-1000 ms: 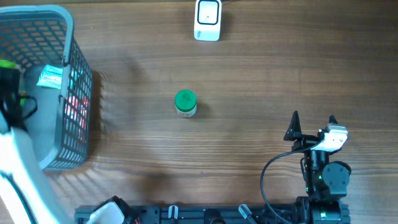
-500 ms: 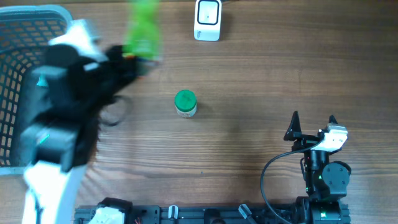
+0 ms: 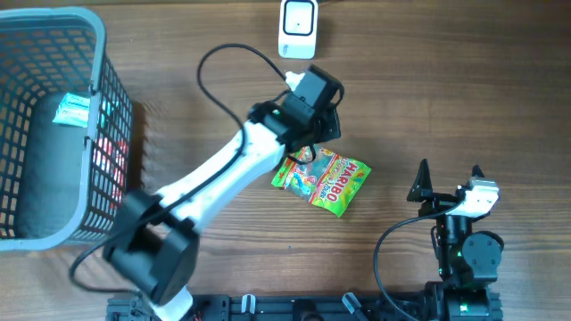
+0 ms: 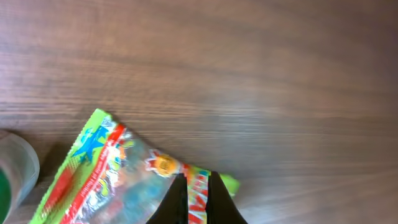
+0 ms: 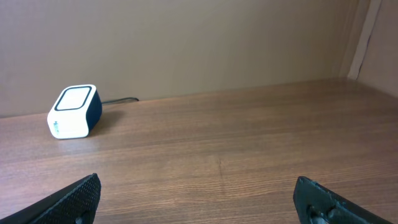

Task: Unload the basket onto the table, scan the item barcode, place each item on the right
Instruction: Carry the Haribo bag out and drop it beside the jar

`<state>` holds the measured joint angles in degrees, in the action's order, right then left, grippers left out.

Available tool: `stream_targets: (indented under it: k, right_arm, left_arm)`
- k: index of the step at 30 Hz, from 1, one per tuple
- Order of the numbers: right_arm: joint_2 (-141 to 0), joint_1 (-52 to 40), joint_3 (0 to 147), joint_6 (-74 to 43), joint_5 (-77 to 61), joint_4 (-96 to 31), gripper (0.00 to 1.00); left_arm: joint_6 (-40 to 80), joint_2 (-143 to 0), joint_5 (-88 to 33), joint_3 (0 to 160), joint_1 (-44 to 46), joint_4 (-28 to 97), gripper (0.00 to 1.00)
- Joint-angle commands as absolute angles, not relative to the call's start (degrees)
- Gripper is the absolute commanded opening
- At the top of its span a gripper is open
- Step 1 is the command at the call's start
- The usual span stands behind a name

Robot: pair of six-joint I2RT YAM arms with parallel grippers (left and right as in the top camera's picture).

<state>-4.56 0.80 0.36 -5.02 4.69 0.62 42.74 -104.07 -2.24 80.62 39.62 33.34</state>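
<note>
A green Haribo candy bag [image 3: 328, 183] is held over the middle of the table, below the white barcode scanner [image 3: 297, 28]. My left gripper [image 3: 308, 147] is shut on the bag's upper edge. In the left wrist view the black fingers pinch the bag's [image 4: 106, 180] red and green seam at the left gripper [image 4: 198, 178]. My right gripper [image 3: 450, 174] rests at the front right, open and holding nothing. The right wrist view shows the right gripper [image 5: 198, 186] with wide-apart jaws and the scanner [image 5: 74, 112] far off to the left. No barcode is visible on the bag.
A grey wire basket [image 3: 109, 116] stands at the far left with a small packet [image 3: 71, 109] inside. A green-lidded jar [image 4: 11, 177] sits just left of the bag; my left arm hides it from overhead. The scanner's cable [image 5: 118, 99] runs behind it.
My left arm has swung from the basket to the table's middle, carrying the green bag. It now covers the jar in the overhead view. The right arm has not moved.
</note>
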Motion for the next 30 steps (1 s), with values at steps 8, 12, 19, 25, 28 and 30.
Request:
stream_targets:
  k: [8,12,19,25,28,30]
  right_arm:
    - [-4.7,0.6,0.3,-4.5,3.9,0.8,1.00]
    - [-4.7,0.6,0.3,-4.5,3.9,0.8,1.00]
    - [-4.7,0.6,0.3,-4.5,3.9,0.8,1.00]
    - [-4.7,0.6,0.3,-4.5,3.9,0.8,1.00]
    - [-4.7,0.6,0.3,-4.5,3.9,0.8,1.00]
    - [-4.7,0.6,0.3,-4.5,3.9,0.8,1.00]
  left_arm:
    - [42.4,-108.4,1.1,81.2,39.6,32.8,0.04]
    - [42.4,-108.4,1.1,81.2,40.3,38.7,0.04]
    - [47.1,-108.4,-3.0,81.2,41.4,43.3,1.00]
    - [58.0,-110.1,-3.9,81.0,43.0,45.9,1.00]
    - [59.2,-113.1,-7.2,81.0,43.3,45.7,1.00]
    - [60.2,-115.8,-7.7,81.0,43.4,45.7,1.00]
